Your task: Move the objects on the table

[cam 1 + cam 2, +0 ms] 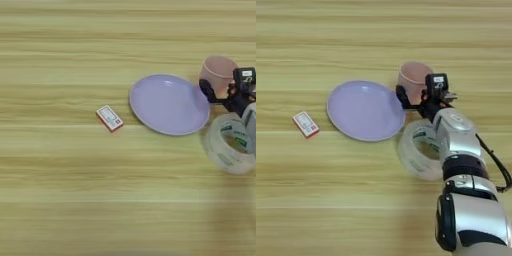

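Two black fingers of the right gripper [417, 100] straddle the pale pink cup [413, 80]: one finger [402, 97] lies against the cup's left side near the base, the other, under the small black box on the wrist, sits at its right side. The jaws stand spread around the cup; whether they already press on it I cannot tell for certain, though they look set to close on it. The cup stands upright on the table [381, 200], and nothing shows inside it from this angle.

Judging by this, the step in hand is the grasp of the cup. The next move calls for a firm but gentle squeeze, since the cup looks thin-walled and could crumple or tip, followed by a straight lift that clears what crowds it.

Just below the gripper, under the silver forearm [458, 132], the roll of clear tape [418, 150] rests tilted, its hollow centre holding nothing. Just left of the gripper lies a lavender plate [363, 110], its rim almost touching the left finger; the plate is bare. Well off to the left, past the plate, a small red-and-white box [305, 124] lies flat on the wood. No blue block shows in either view.
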`<act>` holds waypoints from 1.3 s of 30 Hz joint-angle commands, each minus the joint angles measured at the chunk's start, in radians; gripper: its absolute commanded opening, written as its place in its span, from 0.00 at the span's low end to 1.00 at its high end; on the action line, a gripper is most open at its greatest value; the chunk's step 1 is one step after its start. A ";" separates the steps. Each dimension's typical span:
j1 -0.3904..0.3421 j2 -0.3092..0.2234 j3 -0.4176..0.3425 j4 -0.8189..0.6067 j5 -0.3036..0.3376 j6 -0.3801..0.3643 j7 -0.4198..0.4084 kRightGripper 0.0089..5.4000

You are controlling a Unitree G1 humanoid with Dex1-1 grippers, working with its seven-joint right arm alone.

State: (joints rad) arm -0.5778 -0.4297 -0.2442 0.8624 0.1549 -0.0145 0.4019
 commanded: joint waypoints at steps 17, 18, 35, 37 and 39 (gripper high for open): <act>-0.136 -0.028 -0.012 0.034 0.008 -0.080 -0.006 1.00; -0.137 -0.028 -0.013 0.036 0.009 -0.081 -0.005 0.96; -0.138 -0.023 -0.013 0.038 0.016 -0.095 0.005 0.81; -0.135 -0.023 -0.015 0.028 0.019 -0.097 0.007 0.81; -0.133 -0.024 -0.016 0.015 0.023 -0.096 0.009 0.81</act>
State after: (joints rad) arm -0.6219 -0.4199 -0.2480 0.9458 0.1661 -0.0756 0.4182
